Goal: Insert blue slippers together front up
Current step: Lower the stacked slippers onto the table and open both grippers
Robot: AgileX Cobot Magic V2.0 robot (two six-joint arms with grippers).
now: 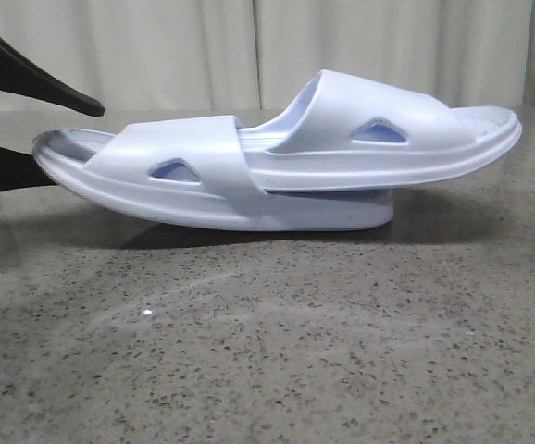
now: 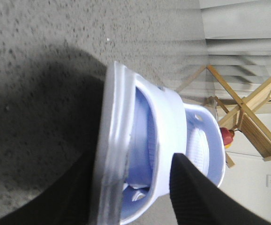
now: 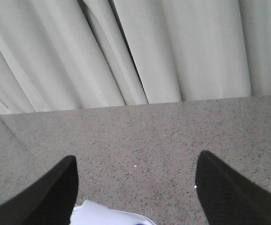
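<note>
Left pincer (image 1: 18, 120) sits at the far-left end of the nested pair; one black finger above, dark mass below; in the left wrist view the fingers straddle the end of the lower slipper (image 2: 126, 154), one against the sole side, one inside near the footbed; reads as open around that slipper's end, though exact contact is blurred.

Blue slippers (image 1: 277, 166) lie mid-counter, near the front camera; lower slipper (image 1: 193, 180) on the left, its right end resting on the counter (image 1: 267, 351), left end lifted clear; upper slipper (image 1: 388, 134) pushed under the lower one's strap and overhanging to the right, tilted slightly up at its right end.

Right pincer (image 3: 135, 183) fingers well apart, holding nothing; a pale slipper edge (image 3: 109, 218) shows just between them at the frame's edge; not visible in the front view.

Risks, my judgement:
- insertion looks partial; upper slipper only held by strap friction; if left tilts the raised end, it may slide back out to the right;
- lifted left end dropping could jolt the pair and skew alignment;
- right pincer closing from here could catch the overhanging end and lever it out of the strap;
- foam is soft; a hard pinch at the end deforms it and may spring on release.
</note>
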